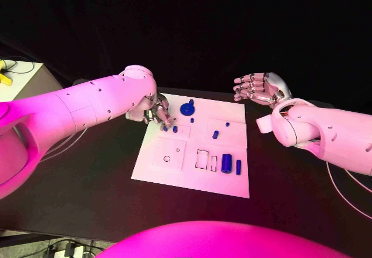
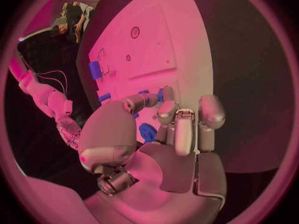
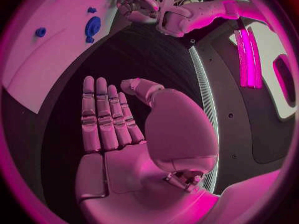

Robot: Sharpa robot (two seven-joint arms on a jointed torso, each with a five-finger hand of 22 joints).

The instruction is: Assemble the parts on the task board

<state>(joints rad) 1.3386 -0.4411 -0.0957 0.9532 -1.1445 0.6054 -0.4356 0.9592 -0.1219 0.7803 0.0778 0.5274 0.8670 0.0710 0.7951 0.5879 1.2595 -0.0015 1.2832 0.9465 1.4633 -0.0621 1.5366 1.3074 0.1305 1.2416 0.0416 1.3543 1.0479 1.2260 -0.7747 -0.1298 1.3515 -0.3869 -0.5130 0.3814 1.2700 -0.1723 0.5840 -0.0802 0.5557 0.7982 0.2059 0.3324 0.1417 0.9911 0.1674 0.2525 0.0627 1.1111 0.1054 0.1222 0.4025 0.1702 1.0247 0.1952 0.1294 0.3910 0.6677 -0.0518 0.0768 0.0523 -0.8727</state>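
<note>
The white task board [image 1: 163, 169] lies mid-table. My left hand [image 1: 157, 112] is lowered over its far left corner, where the thumb and a fingertip [image 2: 168, 93] hover above a small blue peg [image 2: 160, 95] standing on the board. A second peg [image 1: 175, 129] stands right beside it. A blue gear [image 1: 187, 109] lies just to the hand's right. A thick blue cylinder [image 1: 226, 163] and a thin blue pin [image 1: 238, 167] lie near the board's near right. My right hand [image 1: 262, 87] hovers off the board's far right corner, fingers straight and holding nothing [image 3: 109, 122].
More small blue pieces [image 1: 215, 134] sit mid-board. Rectangular slots [image 1: 201, 159] and a round hole [image 1: 166, 158] mark the board's near half. A pale side table [image 1: 27, 80] with a yellow item [image 1: 5, 78] stands at the far left. Black tabletop surrounds the board.
</note>
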